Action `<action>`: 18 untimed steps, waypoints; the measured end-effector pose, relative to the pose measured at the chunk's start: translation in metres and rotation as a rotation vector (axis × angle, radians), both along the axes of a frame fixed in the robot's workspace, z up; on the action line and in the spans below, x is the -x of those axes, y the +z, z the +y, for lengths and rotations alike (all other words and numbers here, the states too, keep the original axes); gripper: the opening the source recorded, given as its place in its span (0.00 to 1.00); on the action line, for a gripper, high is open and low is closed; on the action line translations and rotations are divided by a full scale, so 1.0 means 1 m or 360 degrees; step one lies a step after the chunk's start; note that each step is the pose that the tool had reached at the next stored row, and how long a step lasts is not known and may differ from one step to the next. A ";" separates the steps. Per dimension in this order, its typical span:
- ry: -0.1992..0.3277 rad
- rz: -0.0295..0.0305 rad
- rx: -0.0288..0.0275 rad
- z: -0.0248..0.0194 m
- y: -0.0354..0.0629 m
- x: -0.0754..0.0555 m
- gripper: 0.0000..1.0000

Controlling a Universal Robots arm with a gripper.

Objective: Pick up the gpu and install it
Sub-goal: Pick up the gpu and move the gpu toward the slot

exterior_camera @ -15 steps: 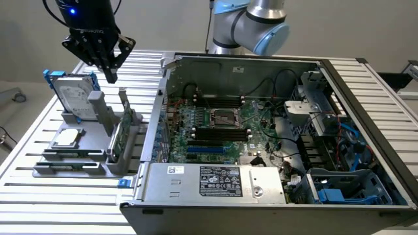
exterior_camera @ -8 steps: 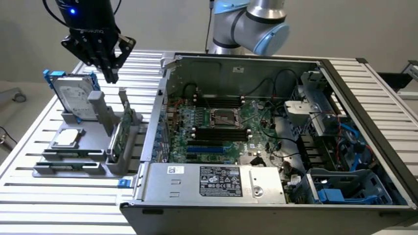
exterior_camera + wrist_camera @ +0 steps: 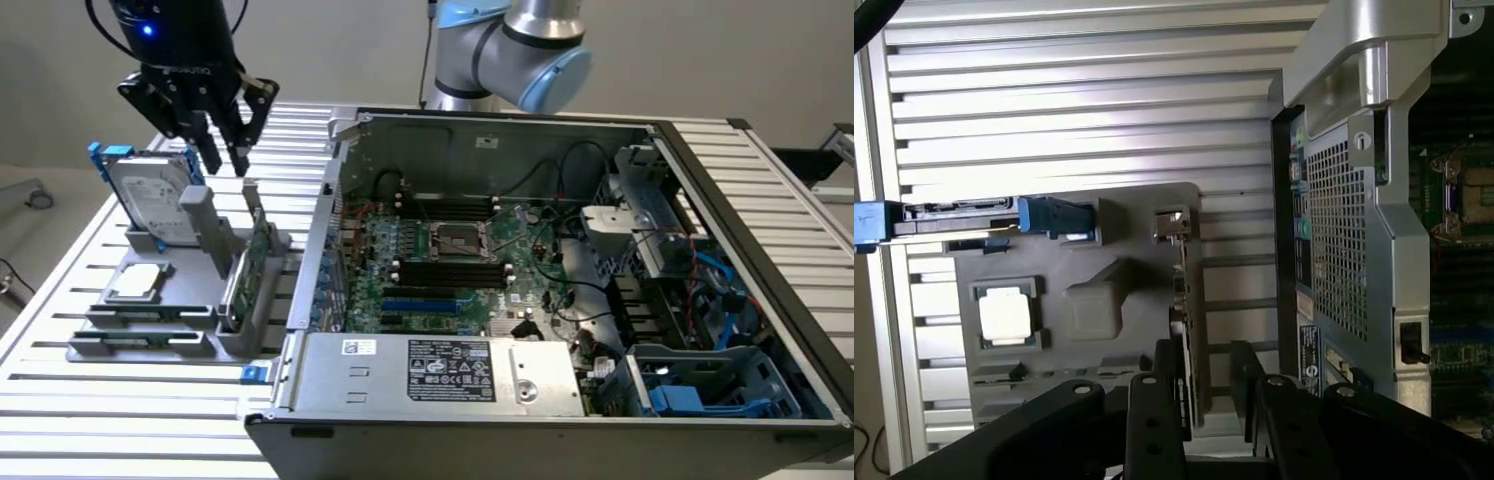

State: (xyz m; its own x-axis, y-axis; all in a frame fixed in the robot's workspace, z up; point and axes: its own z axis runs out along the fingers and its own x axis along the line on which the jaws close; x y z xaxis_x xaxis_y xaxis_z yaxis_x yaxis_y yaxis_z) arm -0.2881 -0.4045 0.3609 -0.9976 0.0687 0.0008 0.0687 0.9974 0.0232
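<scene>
The gripper [image 3: 224, 160] hung with its fingers [image 3: 1154, 400] spread apart, holding nothing, above the grey holder [image 3: 167, 345] on the slatted surface [image 3: 120, 410]. The gpu [image 3: 247, 275] stood on edge in that holder, just beside the open computer case [image 3: 350, 130]. In the wrist view the spread fingers flanked the card's thin edge, apparently without touching it.

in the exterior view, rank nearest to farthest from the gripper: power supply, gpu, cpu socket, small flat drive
From the gripper:
1. gpu, upright in the grey holder, just below.
2. small flat drive, lying in the holder, toward the exterior view's left.
3. cpu socket, inside the case.
4. power supply, at the case's near edge.
</scene>
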 end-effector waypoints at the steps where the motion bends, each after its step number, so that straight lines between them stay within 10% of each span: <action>1: 0.0002 0.00039 -0.00001 -0.0033 -0.0018 0.000 0.36; 8: 0.0018 0.00208 -0.00003 -0.0236 -0.0147 0.000 0.36; 18: 0.0128 0.00213 0.00007 -0.0247 -0.0327 0.000 0.36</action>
